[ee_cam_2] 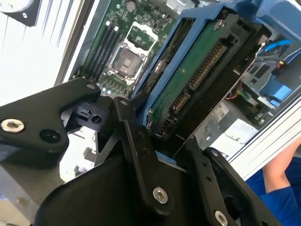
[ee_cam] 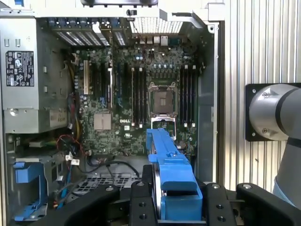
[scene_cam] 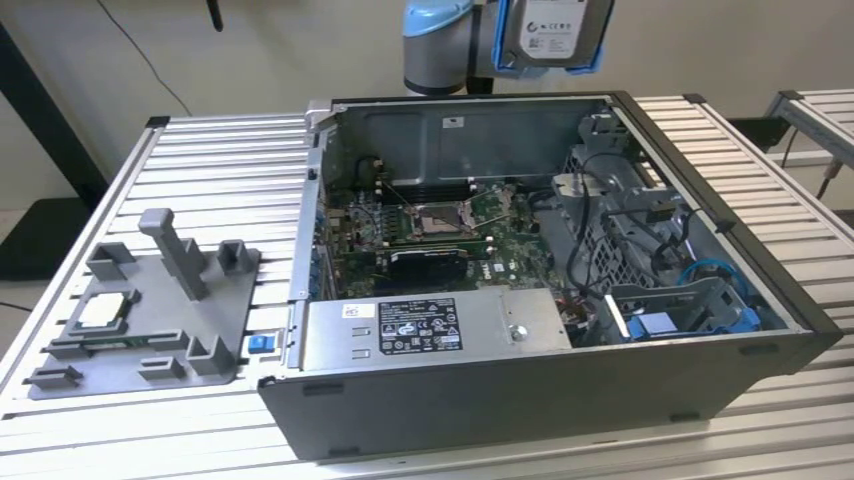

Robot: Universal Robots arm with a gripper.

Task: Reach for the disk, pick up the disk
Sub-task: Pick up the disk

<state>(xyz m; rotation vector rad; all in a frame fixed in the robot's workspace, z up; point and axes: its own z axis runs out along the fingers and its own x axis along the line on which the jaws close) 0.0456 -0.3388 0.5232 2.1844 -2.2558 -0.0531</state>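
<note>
Blue-framed disk (ee_cam: 171, 181) sits clamped btwn the black fingers (ee_cam_2: 136, 155) of the gripper (ee_cam: 171, 207), jaws closed on its carrier edges, long axis running straight out from the jaws. It's lifted well above the open PC case (scene_cam: 694, 350), over the motherboard (ee_cam: 141, 94). Count: 1 disk, 1 gripper, 1 empty blue bracket (ee_cam: 28, 188) inside the case.
</note>
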